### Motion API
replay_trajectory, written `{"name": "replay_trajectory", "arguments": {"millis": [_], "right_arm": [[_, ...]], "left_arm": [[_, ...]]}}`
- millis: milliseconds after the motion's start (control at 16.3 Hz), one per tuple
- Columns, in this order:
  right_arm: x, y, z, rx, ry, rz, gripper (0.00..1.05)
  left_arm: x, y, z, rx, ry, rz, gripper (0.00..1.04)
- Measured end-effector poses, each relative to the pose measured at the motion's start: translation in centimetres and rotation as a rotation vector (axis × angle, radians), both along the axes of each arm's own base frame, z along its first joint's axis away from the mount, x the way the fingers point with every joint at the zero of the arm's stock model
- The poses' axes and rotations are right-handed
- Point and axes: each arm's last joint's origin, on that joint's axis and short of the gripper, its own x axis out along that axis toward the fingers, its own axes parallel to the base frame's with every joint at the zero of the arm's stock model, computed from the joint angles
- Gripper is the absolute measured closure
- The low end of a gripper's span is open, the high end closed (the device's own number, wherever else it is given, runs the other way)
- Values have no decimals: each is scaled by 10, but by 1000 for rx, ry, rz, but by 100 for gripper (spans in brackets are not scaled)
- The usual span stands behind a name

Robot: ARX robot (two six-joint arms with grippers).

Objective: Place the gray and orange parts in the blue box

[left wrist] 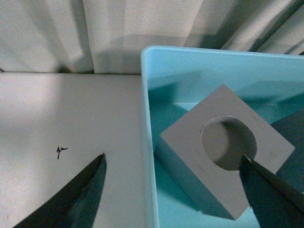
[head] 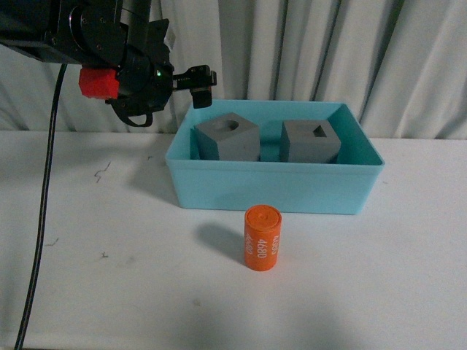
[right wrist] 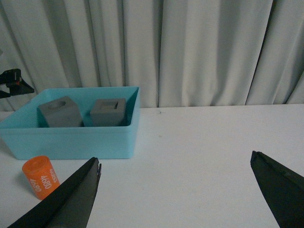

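Two gray cubes lie inside the blue box (head: pixel 277 191): the one with a round recess (head: pixel 228 138) on the left, the one with a rectangular recess (head: pixel 310 141) on the right. The orange cylinder marked 4680 (head: pixel 262 238) stands upright on the white table just in front of the box. My left gripper (head: pixel 201 79) hovers open above the box's back left corner; in its wrist view it (left wrist: pixel 173 166) straddles the box's left wall (left wrist: pixel 148 156) beside the round-recess cube (left wrist: pixel 228 156). My right gripper (right wrist: pixel 175 164) is open over bare table, with the box (right wrist: pixel 71 140) and cylinder (right wrist: pixel 40 176) off to one side.
A white curtain (head: pixel 328 51) hangs behind the table. A black cable (head: pixel 40 219) runs down the left side. Small dark marks (head: pixel 101 172) dot the table left of the box.
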Motion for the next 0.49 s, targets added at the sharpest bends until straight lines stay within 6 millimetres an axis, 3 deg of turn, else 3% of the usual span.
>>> {"name": "replay_trajectory", "arguments": {"millis": [61,246,369,491], "right_arm": [[0,0,0,0,0,0,6],[0,0,0,0,0,0,6],[0,0,0,0,0,0,6],[0,0,0,0,0,0,6]], "left_arm": [[-4,1,0,-6,10,5,7],[-20,7,12,-57,15,19,7],[-37,13,36,-121,-19,25,7],[-81,42,88,-235,-99,57,7]]}}
